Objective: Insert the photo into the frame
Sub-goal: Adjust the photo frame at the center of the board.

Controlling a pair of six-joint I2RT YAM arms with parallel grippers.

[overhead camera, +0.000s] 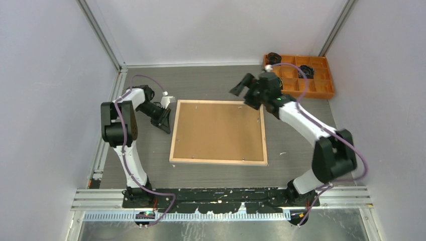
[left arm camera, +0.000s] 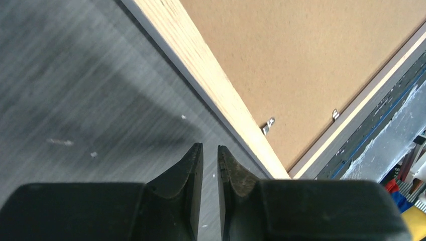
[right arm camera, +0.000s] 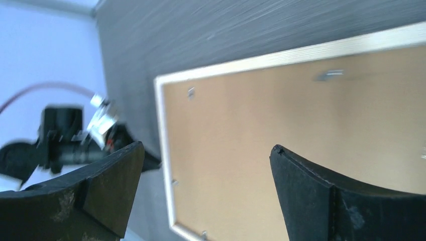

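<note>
The frame lies back up in the middle of the table, its light wood rails around the plain brown backing board. The photo is hidden. My left gripper sits low beside the frame's left rail, jaws almost together with nothing between them. My right gripper hovers above the frame's far right corner, wide open and empty. Through it I see the board and the frame rail.
An orange compartment tray with small dark parts stands at the back right. Small metal tabs stick out along the frame's inner edge over the board. Grey walls close in left and right. My left arm shows beyond the frame.
</note>
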